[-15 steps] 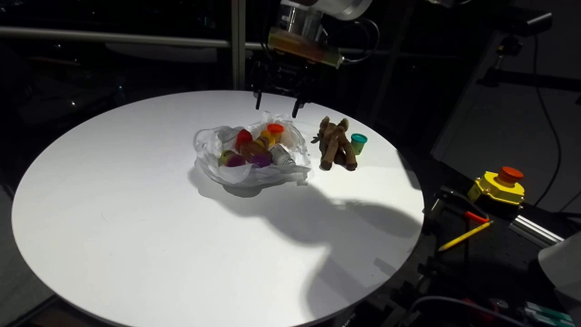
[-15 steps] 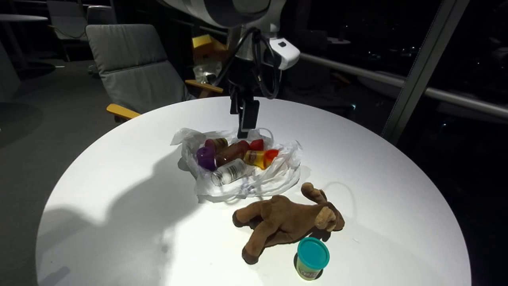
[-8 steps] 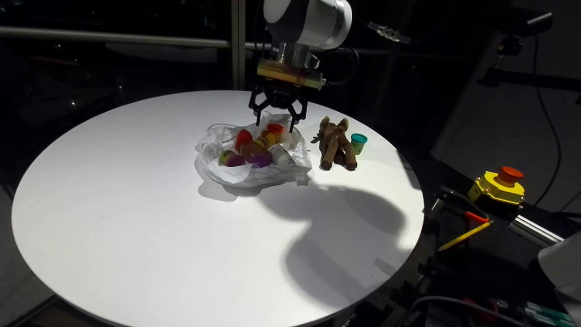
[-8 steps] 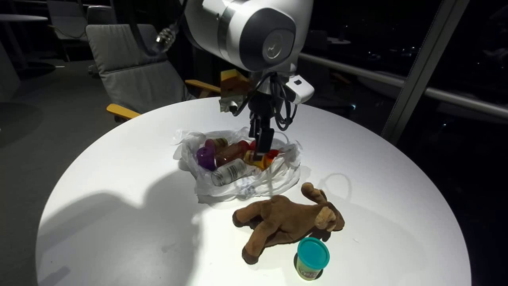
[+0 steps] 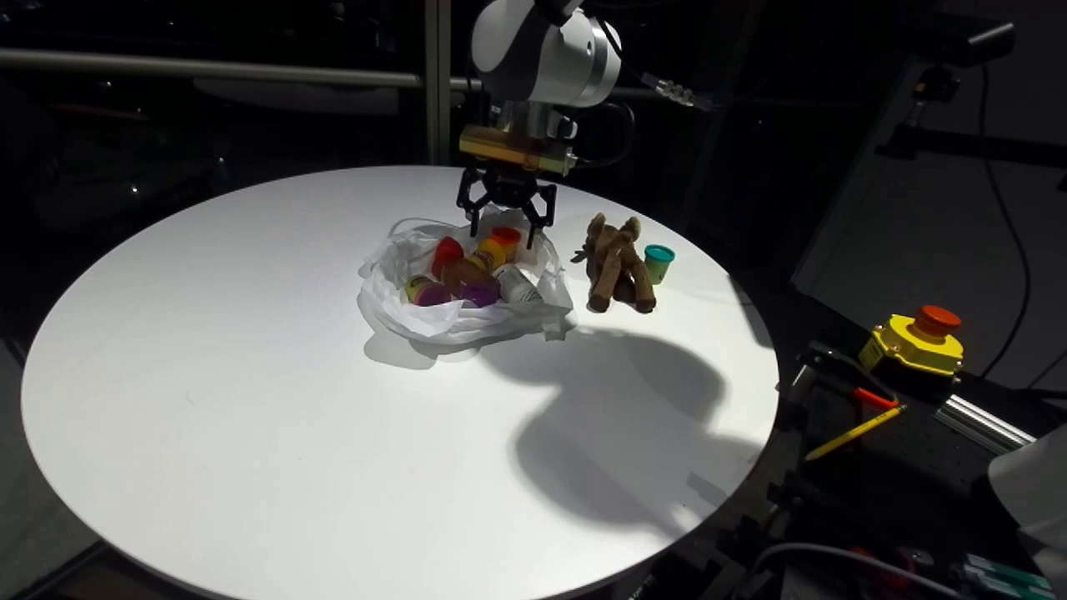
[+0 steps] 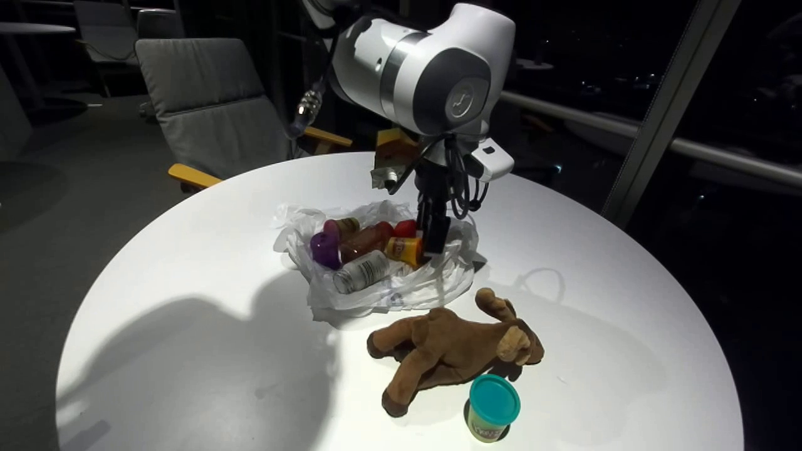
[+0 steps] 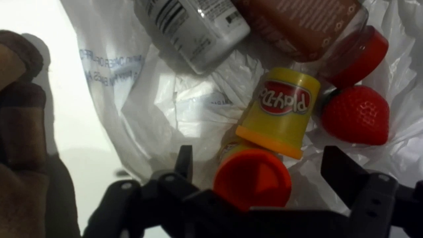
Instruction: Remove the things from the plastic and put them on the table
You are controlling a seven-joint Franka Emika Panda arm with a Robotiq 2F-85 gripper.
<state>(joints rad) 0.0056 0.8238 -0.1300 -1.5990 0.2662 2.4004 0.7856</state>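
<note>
Seven things, by my count, are inside the plastic bag (image 5: pixel 450 329), which lies spread open under the gripper (image 7: pixel 256 160). The nearest to the gripper is the red-lidded tub (image 7: pixel 252 180): in the wrist view it appears between the two fingers (image 7: pixel 342 175), its lid turned upward. The yellow tub (image 7: pixel 281 112) is just beside it. A little farther from the gripper are the strawberry (image 7: pixel 357 115), the brown bottle (image 7: pixel 297 29) and the silver bottle (image 7: pixel 195 33); the farthest are the purple piece (image 6: pixel 326 249) and the pink-lidded tub (image 5: pixel 427 292). The gripper is empty, with its fingers wide apart. Outside the bag, to one side of the gripper, the plush animal (image 6: pixel 463 344) lies on the white table (image 5: pixel 250 417), and beyond it stands the teal tub (image 6: pixel 494 407). I judge that the step in hand is the approach to the red-lidded tub. The next move calls for lowering with one finger on each side of it, closing without pinching the loose plastic, then lifting it out to the table. Whether the fingers reach the height of the lid, I cannot tell.
</note>
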